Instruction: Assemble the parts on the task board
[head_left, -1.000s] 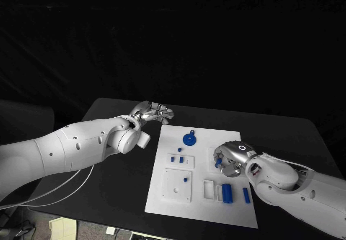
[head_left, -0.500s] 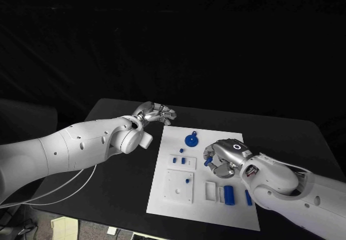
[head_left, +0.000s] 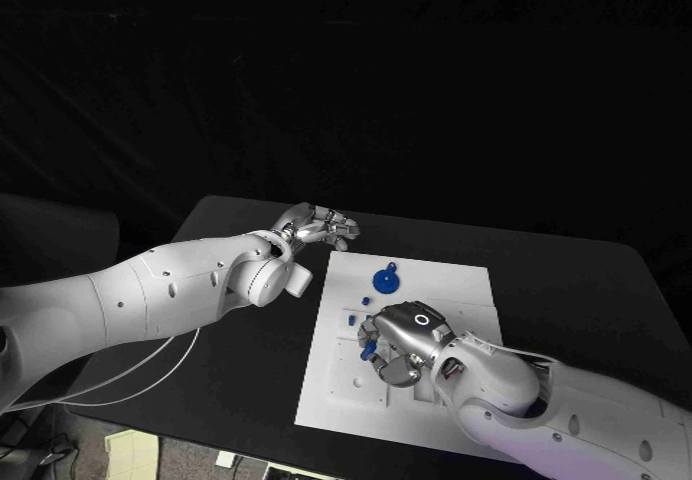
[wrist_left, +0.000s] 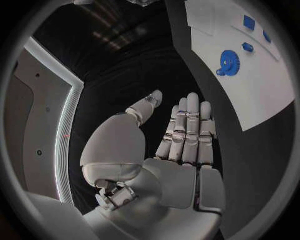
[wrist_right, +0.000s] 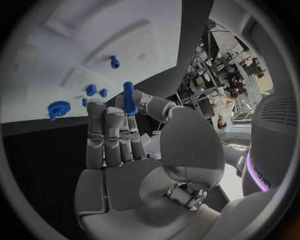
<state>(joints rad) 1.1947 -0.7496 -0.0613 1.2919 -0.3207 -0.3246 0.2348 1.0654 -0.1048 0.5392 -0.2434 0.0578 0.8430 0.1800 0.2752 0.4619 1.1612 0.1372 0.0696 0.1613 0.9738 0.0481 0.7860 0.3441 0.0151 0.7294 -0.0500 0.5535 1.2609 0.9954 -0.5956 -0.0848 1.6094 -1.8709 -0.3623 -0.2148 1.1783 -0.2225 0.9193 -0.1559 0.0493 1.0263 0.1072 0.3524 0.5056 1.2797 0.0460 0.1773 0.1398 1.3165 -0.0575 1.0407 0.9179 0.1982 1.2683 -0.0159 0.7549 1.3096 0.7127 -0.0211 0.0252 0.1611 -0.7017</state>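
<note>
Black table (head_left: 577, 270): right hand (wrist_right: 125, 140) pinches blue peg (wrist_right: 129, 97), clear from wrist; left hand (wrist_left: 181, 140) empty, fingers straight.

1. Right hand (head_left: 397, 345) and its arm cover the task board (head_left: 447, 290) lower middle and right; parts there hidden.
2. Blue peg (wrist_right: 129, 98) base hidden between the right hand's fingers (wrist_right: 114, 131).
3. Small parts (head_left: 352, 320) beside the hand too small to identify.

White rounded arms, silver segmented fingers (wrist_right: 112, 135), white cable at left arm
</note>
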